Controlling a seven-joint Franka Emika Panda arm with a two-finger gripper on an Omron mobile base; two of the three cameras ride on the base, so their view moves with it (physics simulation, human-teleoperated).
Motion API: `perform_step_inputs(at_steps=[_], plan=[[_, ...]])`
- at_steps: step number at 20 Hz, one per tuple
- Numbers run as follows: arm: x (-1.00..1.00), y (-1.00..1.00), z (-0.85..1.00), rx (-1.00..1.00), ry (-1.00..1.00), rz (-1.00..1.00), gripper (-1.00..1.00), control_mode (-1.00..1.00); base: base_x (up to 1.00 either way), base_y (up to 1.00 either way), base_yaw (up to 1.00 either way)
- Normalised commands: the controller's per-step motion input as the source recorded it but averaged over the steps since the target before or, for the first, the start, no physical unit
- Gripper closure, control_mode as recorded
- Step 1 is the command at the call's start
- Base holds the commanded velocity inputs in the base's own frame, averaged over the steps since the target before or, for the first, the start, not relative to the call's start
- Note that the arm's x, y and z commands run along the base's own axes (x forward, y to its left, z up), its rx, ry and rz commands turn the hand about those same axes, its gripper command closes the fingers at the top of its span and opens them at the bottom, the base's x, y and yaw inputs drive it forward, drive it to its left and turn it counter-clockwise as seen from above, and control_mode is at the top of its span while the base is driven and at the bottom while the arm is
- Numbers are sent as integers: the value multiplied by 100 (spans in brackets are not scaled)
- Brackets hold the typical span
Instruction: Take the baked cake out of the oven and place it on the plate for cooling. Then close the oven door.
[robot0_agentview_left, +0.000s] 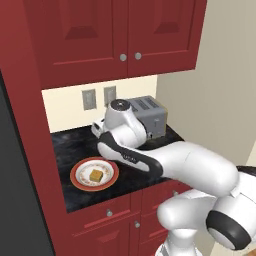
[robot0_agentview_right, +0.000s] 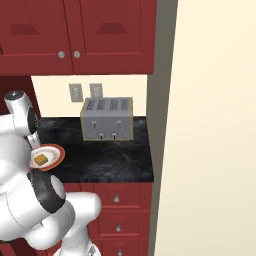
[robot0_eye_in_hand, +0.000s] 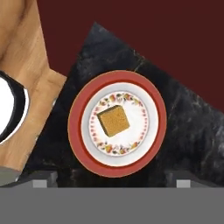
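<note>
Filling the lower right of the left base view, the white arm bends up and leftward over the black speckled stone counter (robot0_agentview_left: 80, 145). Left of the arm, in the lower middle of the frame, I see a round red-rimmed white plate with a flowered ring (robot0_agentview_left: 80, 181), and the small square golden-brown cake (robot0_agentview_left: 96, 175) lies on its centre. Behind the arm, a boxy grey metal toaster (robot0_agentview_left: 152, 116) stands at the back of the counter, below red wooden wall cabinets (robot0_agentview_left: 115, 35).

From the right base view, the arm crowds the left edge. That plate (robot0_agentview_right: 56, 156) peeks out beside it at mid-left, cake (robot0_agentview_right: 40, 159) on top. My toaster (robot0_agentview_right: 107, 118) sits centre frame, well apart from the plate, on the counter (robot0_agentview_right: 115, 155).

Looking through the hand view, the gripper (robot0_eye_in_hand: 112, 183) hangs above the plate (robot0_eye_in_hand: 151, 127); its two dark fingertips (robot0_eye_in_hand: 39, 183) stand at the bottom edge, spread wider than the plate and holding nothing. Centred on the plate is the cake (robot0_eye_in_hand: 113, 120), clear of both tips. Dark counter (robot0_eye_in_hand: 188, 131) surrounds the plate.
</note>
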Motion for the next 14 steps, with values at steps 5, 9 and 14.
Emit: perform_step_inputs(at_steps=[5, 9, 14], plan=[[-7, -33, 13, 11, 15, -87, -100, -100, 0, 0, 0], [-8, -46, 30, 21, 18, -84, -100, -100, 0, 0, 0], [-16, -47, 23, 27, 21, -82, -100, -100, 0, 0, 0]])
